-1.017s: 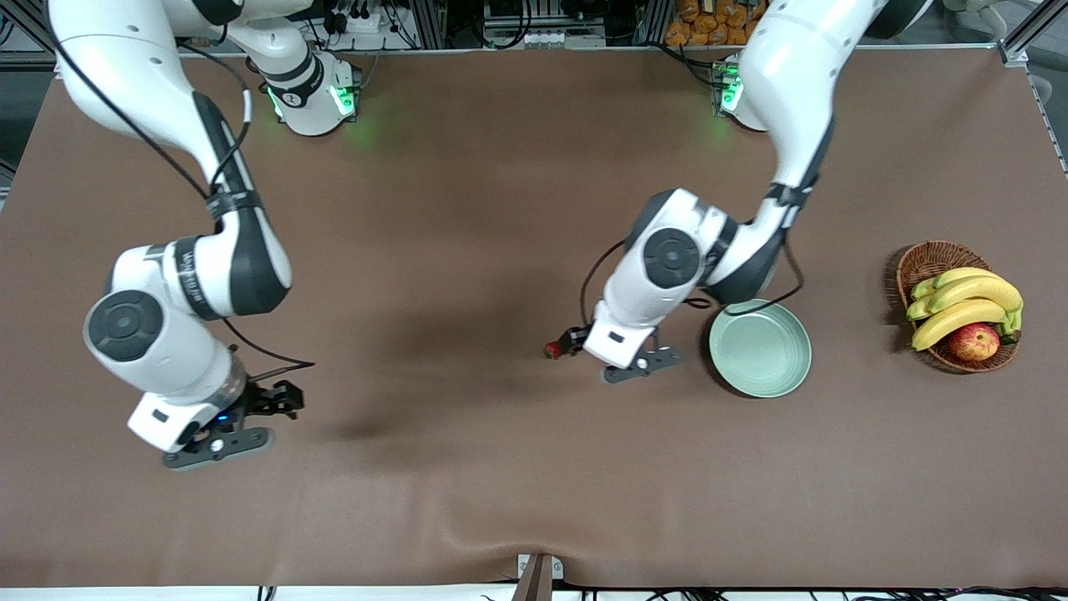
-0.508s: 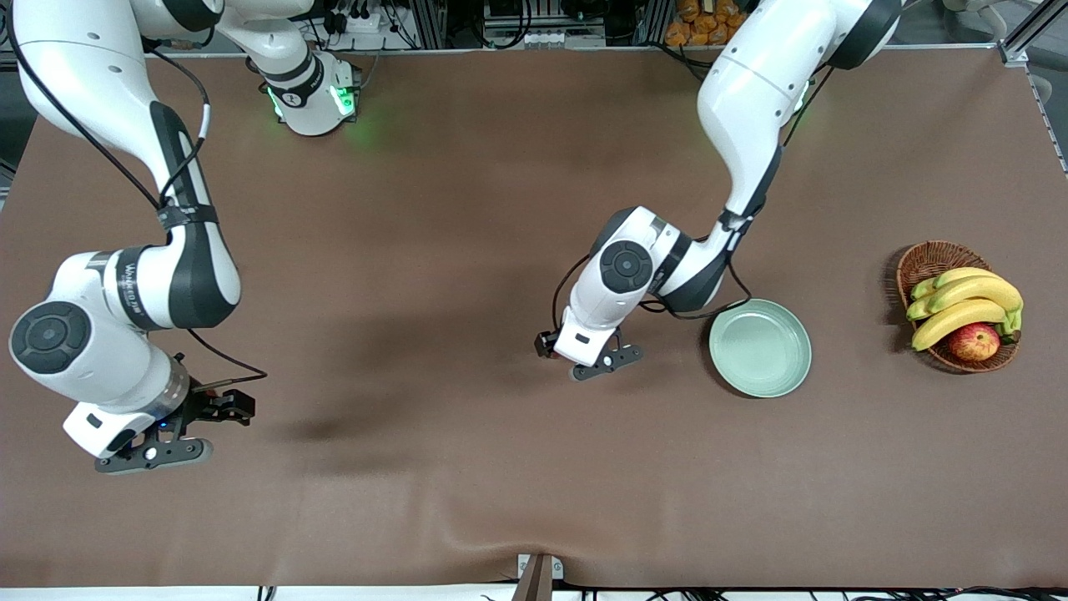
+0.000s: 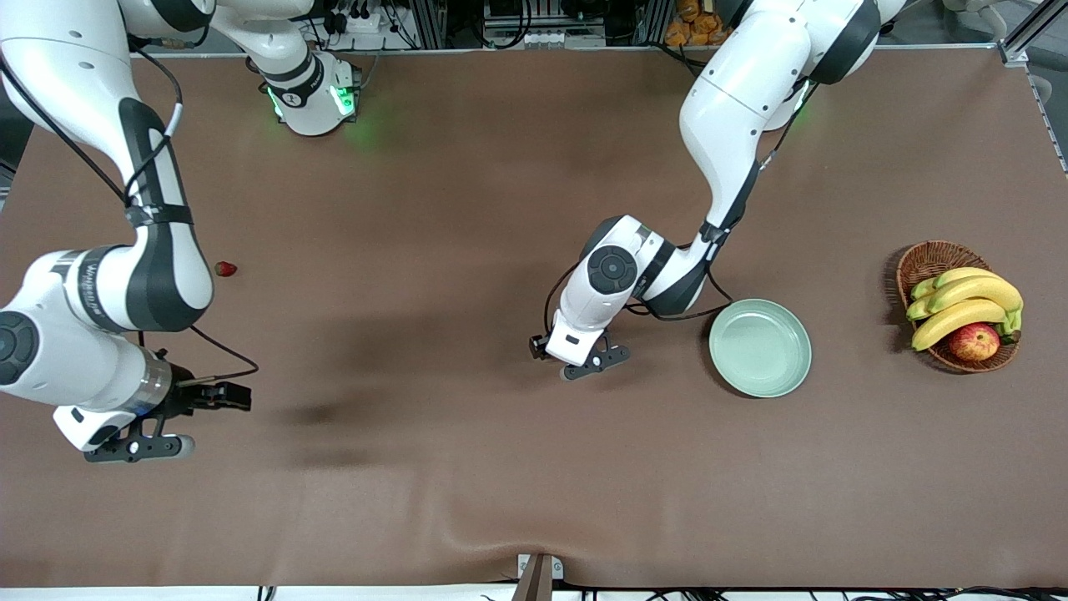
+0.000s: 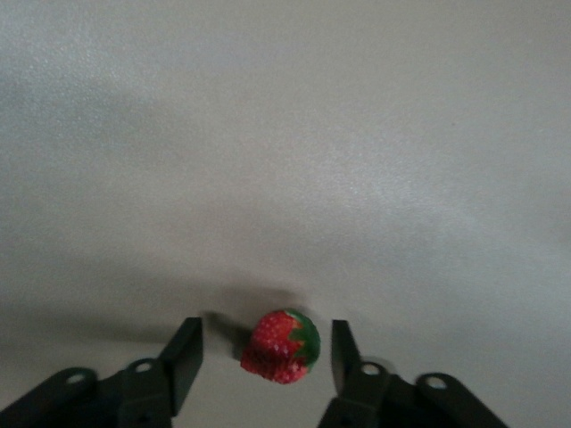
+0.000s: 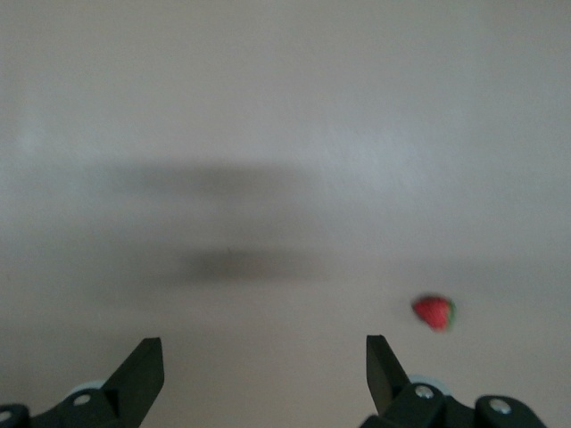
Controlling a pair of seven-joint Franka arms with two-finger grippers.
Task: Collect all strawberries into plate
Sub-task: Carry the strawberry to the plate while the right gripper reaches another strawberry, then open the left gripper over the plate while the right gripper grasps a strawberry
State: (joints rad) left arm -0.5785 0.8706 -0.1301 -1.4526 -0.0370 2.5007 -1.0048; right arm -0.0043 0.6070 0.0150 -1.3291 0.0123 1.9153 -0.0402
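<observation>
glossy plate (image 3: 760, 348), woven wicker basket (image 3: 926, 260)

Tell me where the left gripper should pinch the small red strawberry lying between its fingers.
Pinch the small red strawberry across its red sides, from above as the left gripper sits now. It lies tipped on the table, green cap toward one finger; gaps remain on both sides.

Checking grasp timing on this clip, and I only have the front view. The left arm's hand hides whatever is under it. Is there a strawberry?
Observer: Yes. The left wrist view shows a strawberry on the table, between the fingers of the left gripper.
Operator: Gripped yet?
Observer: No. There is a gap on each side of the berry.
Operator: And the right gripper?
Observer: The right gripper is wide open with nothing between its fingers. A second strawberry lies on the table ahead of it.
</observation>
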